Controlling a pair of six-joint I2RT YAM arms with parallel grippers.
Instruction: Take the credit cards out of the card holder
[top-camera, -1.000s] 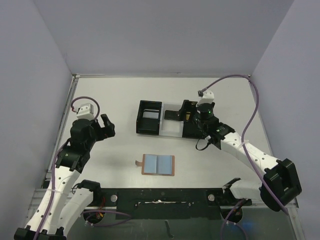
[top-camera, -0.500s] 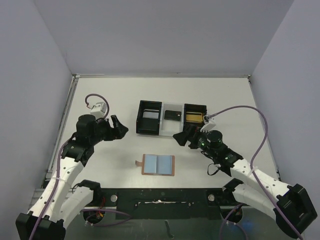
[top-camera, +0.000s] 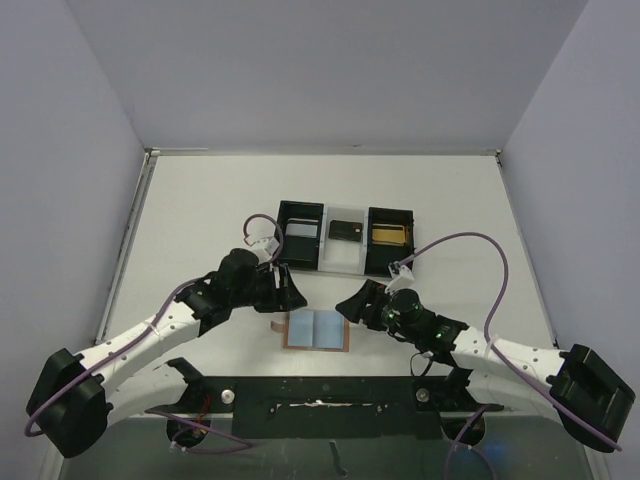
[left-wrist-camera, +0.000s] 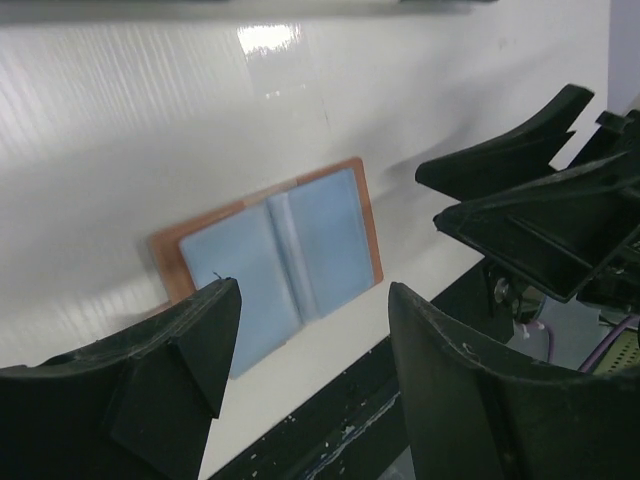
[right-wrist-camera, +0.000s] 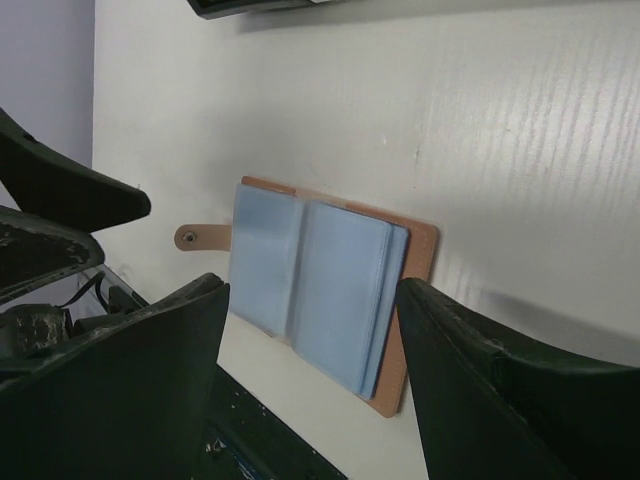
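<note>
The card holder (top-camera: 317, 330) is laid open on the bench (top-camera: 200, 210) near its front edge, with the light blue lining turned up and the small tab (top-camera: 277, 326) pointing left. The left gripper (top-camera: 290, 293) is held over its upper left corner and the right gripper (top-camera: 352, 303) over its upper right corner. Both are seen with fingers spread and nothing pinched. In the black tray (top-camera: 279, 245) behind, the silver-grey card (top-camera: 300, 229) is seen in the left compartment, the black card (top-camera: 345, 231) in the white middle and the gold card (top-camera: 388, 236) in the right.
</note>
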